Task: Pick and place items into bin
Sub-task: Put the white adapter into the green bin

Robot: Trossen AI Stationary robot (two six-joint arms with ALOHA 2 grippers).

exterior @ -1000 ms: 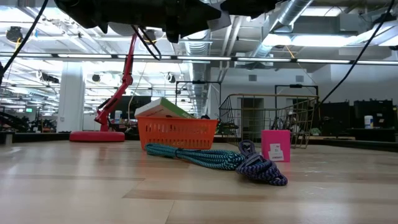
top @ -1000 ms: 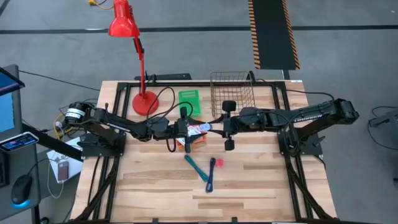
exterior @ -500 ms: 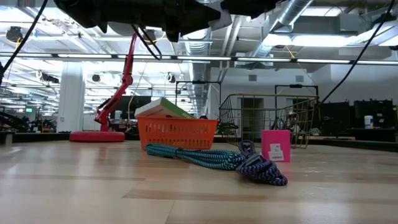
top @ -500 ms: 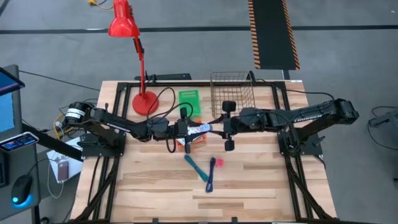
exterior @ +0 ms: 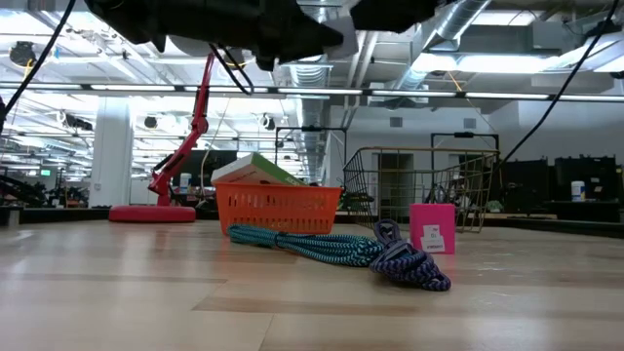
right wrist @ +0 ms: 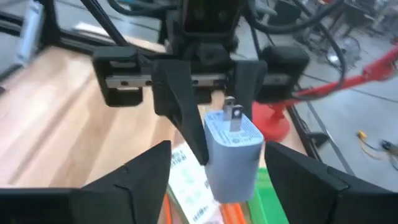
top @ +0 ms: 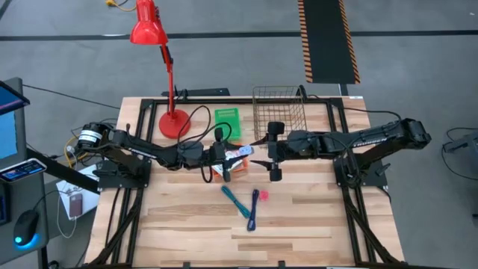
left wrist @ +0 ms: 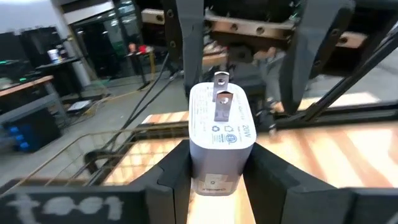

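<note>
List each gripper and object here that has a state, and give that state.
left gripper: shut on white charger
right gripper: open, holding nothing
white charger: held above the table, prongs bare
orange basket: upright, box inside
wire basket: upright
pink block: standing
teal cord: lying flat
blue-purple cord: lying, touching teal cord

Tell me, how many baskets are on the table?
2. A small orange basket sits mid-table under the two grippers, holding packets. An empty wire basket stands at the back, on the right arm's side. More could be hidden under the arms.
</note>
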